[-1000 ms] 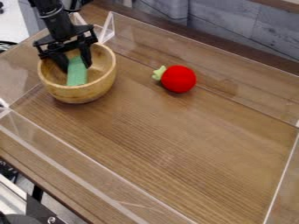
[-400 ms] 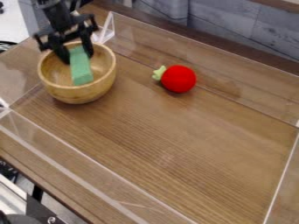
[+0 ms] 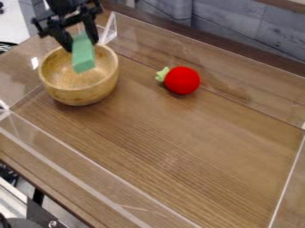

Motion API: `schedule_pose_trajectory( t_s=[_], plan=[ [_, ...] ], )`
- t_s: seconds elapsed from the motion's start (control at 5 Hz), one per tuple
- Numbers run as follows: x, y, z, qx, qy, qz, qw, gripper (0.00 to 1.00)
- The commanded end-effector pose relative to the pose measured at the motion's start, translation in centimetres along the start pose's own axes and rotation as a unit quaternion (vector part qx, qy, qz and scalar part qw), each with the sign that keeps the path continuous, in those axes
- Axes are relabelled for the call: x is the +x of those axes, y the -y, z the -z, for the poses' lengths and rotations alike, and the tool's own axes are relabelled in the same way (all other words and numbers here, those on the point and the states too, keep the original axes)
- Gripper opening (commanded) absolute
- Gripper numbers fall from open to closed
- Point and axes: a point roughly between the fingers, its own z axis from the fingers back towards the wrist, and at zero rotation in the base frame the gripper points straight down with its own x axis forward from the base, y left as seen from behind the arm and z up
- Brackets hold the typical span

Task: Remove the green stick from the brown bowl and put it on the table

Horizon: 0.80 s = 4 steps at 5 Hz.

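Observation:
The green stick (image 3: 84, 54) hangs upright in the brown bowl (image 3: 78, 78), its lower end clear of the bowl's floor and below the rim. My gripper (image 3: 74, 29) is shut on the stick's top end, black fingers on either side. The bowl sits at the table's (image 3: 179, 151) far left corner, and its pale inside holds nothing else.
A red round fruit toy (image 3: 180, 80) with a green leaf lies right of the bowl near the table's middle back. Low clear plastic walls (image 3: 286, 191) edge the tabletop on all sides.
The gripper has risen with the green stick, lifting it off the bowl's floor. Bowl and fruit toy have stayed put.

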Motion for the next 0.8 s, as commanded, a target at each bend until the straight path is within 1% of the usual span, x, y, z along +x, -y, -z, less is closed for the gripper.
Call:
schedule_pose_trajectory(
  t_s=[0.0, 0.2, 0.4, 0.6],
  plan=[
    [-0.5, 2.6, -1.6, -0.014, 0.03, 0.041, 0.9986, 0.0],
    [-2.8, 5.3, 0.1, -0.021, 0.013, 0.1, 0.9947, 0.0],
    [-6.3, 8.8, 1.1, -0.024, -0.009, 0.175, 0.9842, 0.0],
    [-10.2, 11.9, 2.1, -0.024, -0.028, 0.244, 0.969, 0.0]
  ],
)
